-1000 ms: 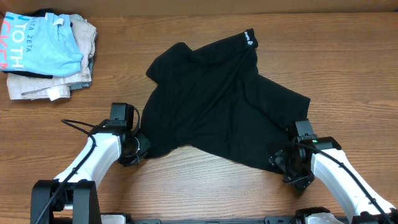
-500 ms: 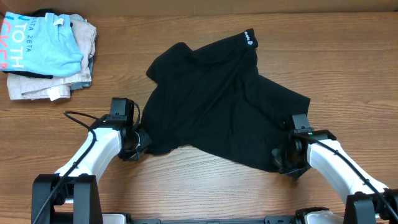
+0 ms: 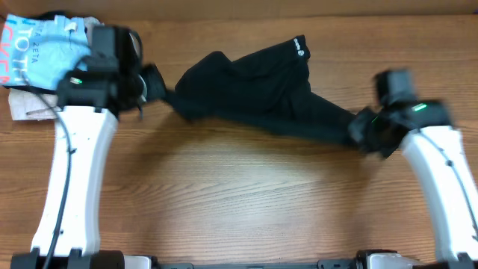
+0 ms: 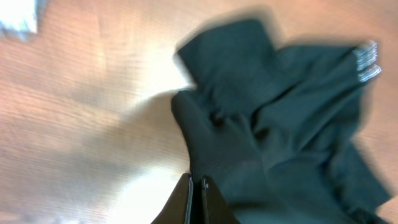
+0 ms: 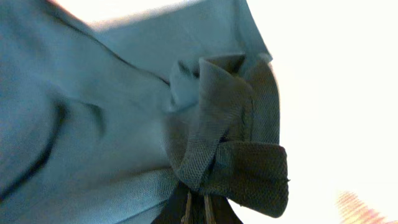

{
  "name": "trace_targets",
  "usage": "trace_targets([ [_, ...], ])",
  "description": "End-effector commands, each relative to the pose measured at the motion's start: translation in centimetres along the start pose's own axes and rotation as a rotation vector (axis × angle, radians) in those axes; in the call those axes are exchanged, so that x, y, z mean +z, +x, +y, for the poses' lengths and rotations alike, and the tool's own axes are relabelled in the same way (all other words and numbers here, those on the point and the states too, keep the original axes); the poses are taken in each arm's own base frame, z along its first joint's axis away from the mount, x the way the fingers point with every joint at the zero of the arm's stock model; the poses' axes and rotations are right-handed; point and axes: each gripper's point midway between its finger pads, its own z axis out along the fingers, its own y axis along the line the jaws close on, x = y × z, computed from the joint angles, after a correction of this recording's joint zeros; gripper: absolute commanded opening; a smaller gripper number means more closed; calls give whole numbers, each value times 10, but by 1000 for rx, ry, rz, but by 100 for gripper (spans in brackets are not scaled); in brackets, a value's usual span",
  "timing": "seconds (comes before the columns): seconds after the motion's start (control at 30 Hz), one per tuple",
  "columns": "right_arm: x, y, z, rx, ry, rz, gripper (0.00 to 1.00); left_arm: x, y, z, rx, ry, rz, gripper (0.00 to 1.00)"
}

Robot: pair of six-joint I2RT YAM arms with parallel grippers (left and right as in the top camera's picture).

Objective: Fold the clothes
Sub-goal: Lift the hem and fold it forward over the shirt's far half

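A black shirt [image 3: 261, 90] hangs stretched in a band across the far half of the table, lifted between both arms. My left gripper [image 3: 160, 86] is shut on the shirt's left end, near the table's far left. In the left wrist view the closed jaws pinch the dark cloth [image 4: 249, 124], which spreads away from them. My right gripper [image 3: 357, 133] is shut on the shirt's right end. The right wrist view shows a bunched hem [image 5: 230, 155] clamped in its jaws. Both arms look blurred.
A pile of folded clothes [image 3: 45, 56], topped by a light blue printed shirt, lies at the far left corner, just behind my left arm [image 3: 78, 142]. Bare wooden tabletop [image 3: 246, 202] fills the near half.
The right gripper closed on the shirt's edge. Both arms then swung up and away from the near edge, lifting the flat shirt into a stretched band.
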Motion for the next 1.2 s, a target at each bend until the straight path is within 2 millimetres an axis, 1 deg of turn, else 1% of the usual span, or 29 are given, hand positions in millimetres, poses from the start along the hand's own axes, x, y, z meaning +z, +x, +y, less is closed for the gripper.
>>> trace_targets([
  [0.0, -121, -64, 19, -114, -144, -277, 4, -108, -74, -30, 62, 43, -332, 4],
  [0.03, -150, -71, 18, -125, -170, -331, 4, -129, -82, -34, 65, 56, -386, 4],
  [0.07, -173, -75, 16, -129, -190, -373, 4, -157, -91, -40, 75, 73, -454, 4],
  [0.13, -219, -79, 10, -129, -231, -461, 4, -199, -101, -46, 85, 100, -555, 4],
  [0.2, -257, -77, 2, -122, -264, -538, 4, -237, -105, -50, 88, 123, -642, 4],
  [0.27, -290, -70, -6, -114, -297, -605, 4, -271, -103, -52, 87, 150, -713, 4],
  [0.33, -313, -61, -12, -119, -323, -650, 4, -297, -99, -53, 88, 176, -768, 4],
  [0.4, -330, -54, -13, -153, -357, -693, 4, -318, -96, -53, 88, 197, -813, 4],
  [0.47, -338, -47, -15, -157, -377, -714, 4, -335, -91, -52, 87, 212, -854, 4],
  [0.53, -342, -45, -17, -167, -378, -725, 4, -346, -90, -48, 78, 206, -884, 4],
  [0.6, -341, -45, -17, -168, -378, -723, 4, -348, -90, -44, 68, 181, -897, 4],
  [0.67, -334, -49, -14, -172, -366, -703, 4, -341, -92, -44, 83, 166, -882, 4],
  [0.8, -309, -64, -2, -197, -324, -632, 4, -316, -102, -46, 85, 143, -831, 4],
  [0.9, -287, -79, 11, -226, -296, -576, 4, -291, -113, -49, 90, 123, -785, 4],
  [1.0, -264, -103, 29, -248, -279, -543, 4, -260, -130, -54, 98, 101, -745, 4],
  [1.07, -250, -124, 48, -273, -289, -544, 4, -238, -146, -60, 110, 91, -733, 4],
  [1.17, -228, -158, 82, -309, -338, -556, 4, -207, -175, -71, 126, 91, -749, 4],
])
